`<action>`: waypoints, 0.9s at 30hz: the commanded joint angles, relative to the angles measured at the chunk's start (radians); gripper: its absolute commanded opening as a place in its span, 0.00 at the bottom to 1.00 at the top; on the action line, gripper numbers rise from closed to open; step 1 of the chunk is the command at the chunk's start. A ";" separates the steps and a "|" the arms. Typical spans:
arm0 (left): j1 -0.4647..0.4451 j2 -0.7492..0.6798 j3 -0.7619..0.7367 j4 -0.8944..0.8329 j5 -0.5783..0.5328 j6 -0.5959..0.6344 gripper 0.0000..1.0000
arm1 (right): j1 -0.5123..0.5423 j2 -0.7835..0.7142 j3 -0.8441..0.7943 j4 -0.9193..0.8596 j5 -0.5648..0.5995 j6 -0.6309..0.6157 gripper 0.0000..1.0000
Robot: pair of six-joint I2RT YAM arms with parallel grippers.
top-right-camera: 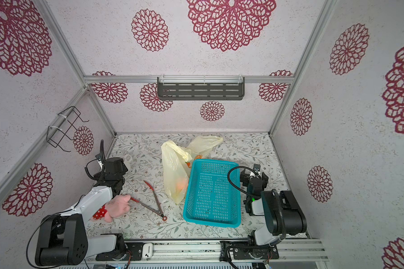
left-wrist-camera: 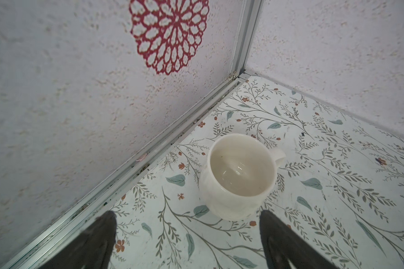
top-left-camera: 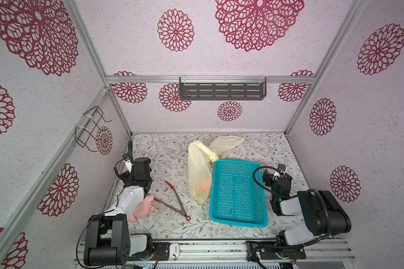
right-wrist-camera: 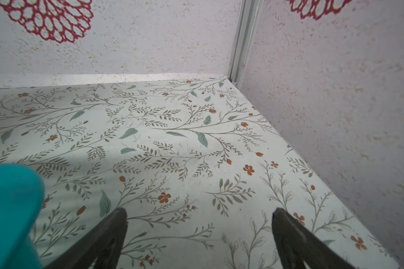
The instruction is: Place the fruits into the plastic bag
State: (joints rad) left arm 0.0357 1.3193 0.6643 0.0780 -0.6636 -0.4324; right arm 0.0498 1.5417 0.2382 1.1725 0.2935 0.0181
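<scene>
The plastic bag (top-left-camera: pixel 199 170) (top-right-camera: pixel 174 171) lies crumpled mid-table, pressed against the left wall of the teal basket (top-left-camera: pixel 237 198) (top-right-camera: pixel 211 198). Its handle loops trail toward the back. One round orange fruit (top-left-camera: pixel 205 185) (top-right-camera: pixel 182 185) shows through the bag's thin side; more orange shows by the basket's back left corner. The basket holds nothing. My left gripper (left-wrist-camera: pixel 187 216) (top-left-camera: pixel 142 161) is open at the back left, over bare table just short of a white mug (left-wrist-camera: pixel 239 177). My right gripper (right-wrist-camera: pixel 200 214) (top-left-camera: pixel 275 175) is open over bare table right of the basket, whose corner (right-wrist-camera: pixel 9 209) shows in the right wrist view.
Red-tipped metal tongs (top-left-camera: pixel 175 200) lie open left of the bag. A pink plush toy (top-left-camera: pixel 144 207) sits partly under my left arm. A white earbud case (top-left-camera: pixel 174 250) rests on the front rail. A dark shelf (top-left-camera: pixel 222 89) and a wire rack (top-left-camera: pixel 91 128) hang on the walls.
</scene>
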 commanded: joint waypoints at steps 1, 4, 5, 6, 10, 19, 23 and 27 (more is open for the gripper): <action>0.015 0.051 -0.045 0.191 0.041 0.111 0.97 | -0.007 -0.005 0.015 0.031 -0.044 -0.006 0.99; 0.010 0.123 -0.095 0.350 0.047 0.153 0.98 | -0.008 -0.008 0.015 0.026 -0.044 -0.004 0.99; 0.010 0.115 -0.090 0.323 0.080 0.150 0.97 | -0.007 -0.002 0.014 0.041 -0.044 -0.007 0.99; 0.013 0.120 -0.109 0.387 0.108 0.172 0.97 | -0.007 -0.006 0.014 0.031 -0.044 -0.006 0.99; 0.031 0.147 -0.111 0.465 0.195 0.249 0.97 | -0.007 -0.004 0.015 0.037 -0.044 -0.006 0.99; 0.064 0.224 -0.231 0.759 0.367 0.285 0.97 | -0.007 -0.005 0.011 0.038 -0.043 -0.007 0.99; 0.078 0.238 -0.237 0.796 0.395 0.281 0.97 | -0.005 -0.006 0.014 0.033 -0.036 -0.004 0.99; 0.078 0.241 -0.237 0.801 0.395 0.280 0.97 | 0.002 -0.005 0.010 0.045 -0.024 -0.010 0.99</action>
State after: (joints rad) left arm 0.1066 1.5539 0.4183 0.8219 -0.2958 -0.1825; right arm 0.0467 1.5421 0.2382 1.1694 0.2657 0.0177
